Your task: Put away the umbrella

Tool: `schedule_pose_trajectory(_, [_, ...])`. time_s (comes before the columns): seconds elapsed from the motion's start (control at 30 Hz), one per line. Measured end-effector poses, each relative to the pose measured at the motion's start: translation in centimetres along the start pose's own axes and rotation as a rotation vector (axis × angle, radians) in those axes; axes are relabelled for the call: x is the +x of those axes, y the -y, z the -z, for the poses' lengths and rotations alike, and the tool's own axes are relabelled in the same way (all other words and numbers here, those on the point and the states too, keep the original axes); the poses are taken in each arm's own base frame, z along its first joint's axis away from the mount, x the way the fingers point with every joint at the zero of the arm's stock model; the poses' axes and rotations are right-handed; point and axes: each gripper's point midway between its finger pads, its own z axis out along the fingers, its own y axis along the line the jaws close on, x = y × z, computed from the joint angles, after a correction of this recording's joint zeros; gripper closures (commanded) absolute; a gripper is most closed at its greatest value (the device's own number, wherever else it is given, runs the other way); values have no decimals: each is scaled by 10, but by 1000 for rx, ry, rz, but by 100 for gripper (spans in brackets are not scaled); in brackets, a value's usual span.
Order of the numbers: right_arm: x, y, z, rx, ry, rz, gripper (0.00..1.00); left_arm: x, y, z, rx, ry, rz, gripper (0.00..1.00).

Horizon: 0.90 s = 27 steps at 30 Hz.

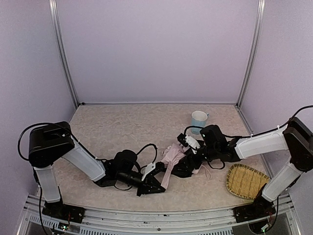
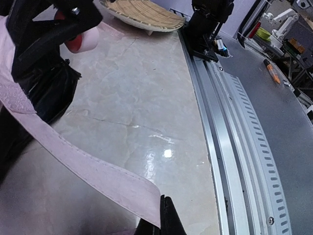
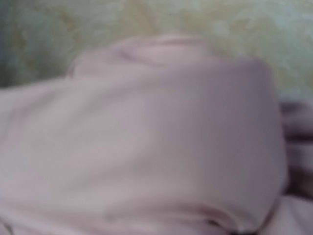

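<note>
The left gripper lies low on the table, jaws closed on the end of the strap, which runs taut back up to the bundle. The umbrella lies collapsed mid-table, between the two arms, pale pink cloth loose over black lining. It looks light and floppy, with slippery fabric that would bunch, so the stiff shaft or handle seems the surer hold. The right gripper sits against its right side. Its camera shows only blurred pink, so I cannot tell how its jaws stand. Farther right, the cup stands far and the bamboo tray near.
</note>
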Motion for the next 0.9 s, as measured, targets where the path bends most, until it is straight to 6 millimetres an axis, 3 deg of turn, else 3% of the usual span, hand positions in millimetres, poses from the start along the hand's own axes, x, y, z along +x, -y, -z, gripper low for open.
schedule_pose_trajectory(0.27, [-21, -4, 5, 23, 15, -10, 0, 8, -23, 13, -65, -10, 67, 100])
schedule_pose_trajectory(0.53, [-38, -11, 61, 64, 124, -78, 0, 15, -24, 13, -74, -33, 82, 100])
schedule_pose_trajectory(0.63, [-22, -14, 71, 65, 134, -128, 0, 17, -24, 13, -75, -39, 82, 100])
schedule_pose_trajectory(0.8, [26, -15, 67, 65, 65, -205, 7, 22, -23, 13, -75, -53, 82, 100])
schedule_pose_trajectory(0.9, [32, -13, 64, 61, 68, -233, 15, 24, -20, 12, -70, -61, 76, 100])
